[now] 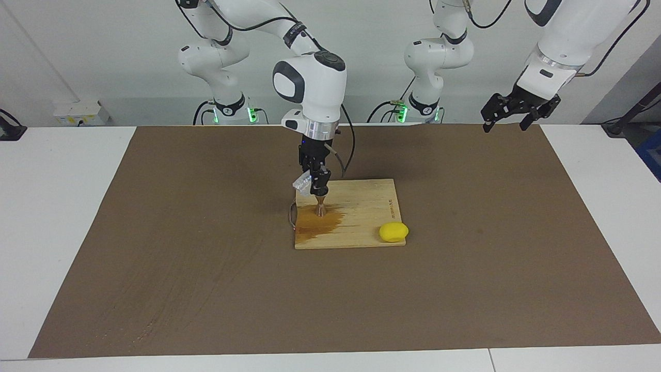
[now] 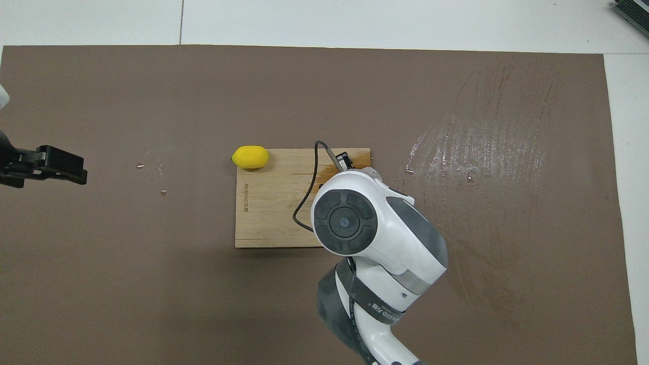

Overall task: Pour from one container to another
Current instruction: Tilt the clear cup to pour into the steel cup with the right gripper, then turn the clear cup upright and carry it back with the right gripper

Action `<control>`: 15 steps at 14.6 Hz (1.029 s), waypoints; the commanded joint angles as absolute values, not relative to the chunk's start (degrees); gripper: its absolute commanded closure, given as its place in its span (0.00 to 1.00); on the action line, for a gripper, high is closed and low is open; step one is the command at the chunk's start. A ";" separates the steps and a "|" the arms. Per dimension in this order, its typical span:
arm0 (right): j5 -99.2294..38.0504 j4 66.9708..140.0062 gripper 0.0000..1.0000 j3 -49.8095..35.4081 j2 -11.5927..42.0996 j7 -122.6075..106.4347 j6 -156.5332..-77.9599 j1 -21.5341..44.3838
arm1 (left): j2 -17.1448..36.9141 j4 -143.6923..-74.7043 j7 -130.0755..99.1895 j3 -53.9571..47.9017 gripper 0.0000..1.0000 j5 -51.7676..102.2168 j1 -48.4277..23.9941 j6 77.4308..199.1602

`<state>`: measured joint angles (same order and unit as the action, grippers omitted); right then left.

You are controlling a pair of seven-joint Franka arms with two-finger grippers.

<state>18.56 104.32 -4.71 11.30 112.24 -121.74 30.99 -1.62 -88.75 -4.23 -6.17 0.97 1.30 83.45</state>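
My right gripper [image 1: 315, 187] hangs straight down over the wooden board [image 1: 361, 214] and is shut on the small clear plastic cup [image 1: 302, 181], which is tilted on its side. The steel jigger [image 1: 320, 207] stands upright on the board right under the gripper, in a dark wet patch [image 1: 317, 223]. The cup's mouth is just above the jigger's top. In the overhead view the right arm [image 2: 355, 218] hides both cup and jigger. My left gripper [image 1: 516, 111] is open and empty, and waits raised over the left arm's end of the mat; it also shows in the overhead view [image 2: 48, 165].
A yellow lemon [image 1: 393, 232] lies at the board's corner toward the left arm's end, farther from the robots; it also shows in the overhead view [image 2: 250, 156]. A brown mat [image 1: 155, 232] covers the table. Wet streaks [image 2: 481, 147] mark it toward the right arm's end.
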 commanded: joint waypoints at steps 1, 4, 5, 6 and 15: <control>13.91 103.54 1.00 -5.27 12.48 113.20 -123.57 28.83 | -2.55 -89.47 -3.96 -6.68 0.00 1.76 2.37 82.79; 7.75 103.71 1.00 -5.27 12.74 112.94 -124.54 26.20 | -2.55 -89.38 -3.87 -6.59 0.00 1.76 2.37 82.79; 6.17 103.80 1.00 -5.27 12.83 112.85 -124.63 25.50 | -2.55 -89.38 -3.95 -6.59 0.00 1.76 2.37 82.79; 4.06 103.89 1.00 -5.27 12.83 112.42 -124.63 24.53 | -2.55 -89.38 -3.96 -6.59 0.00 1.76 2.37 82.79; -18.53 107.05 1.00 -5.27 12.92 98.10 -124.54 13.63 | -2.55 -89.38 -3.95 -6.59 0.00 1.76 2.37 82.71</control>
